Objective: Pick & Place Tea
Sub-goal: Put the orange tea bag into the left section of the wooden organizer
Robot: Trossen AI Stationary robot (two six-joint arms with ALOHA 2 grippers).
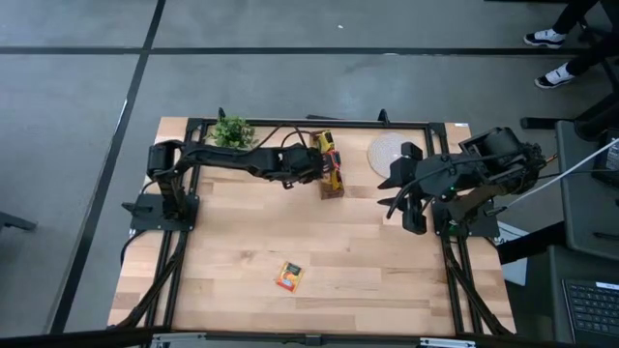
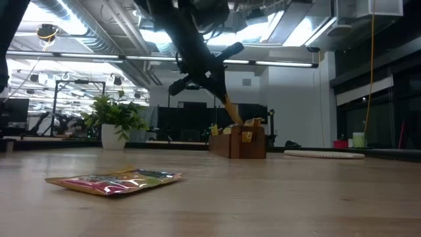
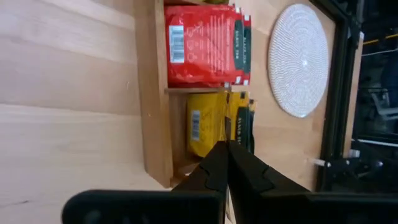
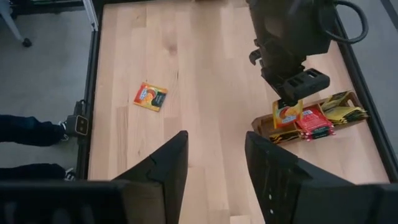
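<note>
- While my left gripper (image 1: 324, 174) hangs over the wooden tea box (image 1: 332, 172), its jaws are pressed together around the top edge of an orange sachet (image 4: 286, 114) that it is lowering, aslant, into the end compartment of the box.
- In the next compartment of the box, stand the red sachets (image 4: 314, 122), and past them, at the other end of the box, the yellow sachets (image 4: 343, 106).
- From my left wrist, the box shows a red sachet (image 3: 205, 45) in one compartment and a yellow one (image 3: 208, 124) in the compartment next to it, with a wooden divider between them.
- One loose sachet (image 1: 289, 276), orange and yellow with a dark label, lies flat on the desk (image 1: 232, 242), well apart from the box, toward the front edge.
- My right gripper (image 4: 214, 168) waits above the desk to the right of the box, its jaws apart and holding nothing.
- A round pale woven mat (image 1: 387, 152) lies just right of the box, near the back edge of the desk.
- A small potted plant (image 1: 232, 131) stands left of the box, at the back edge.
</note>
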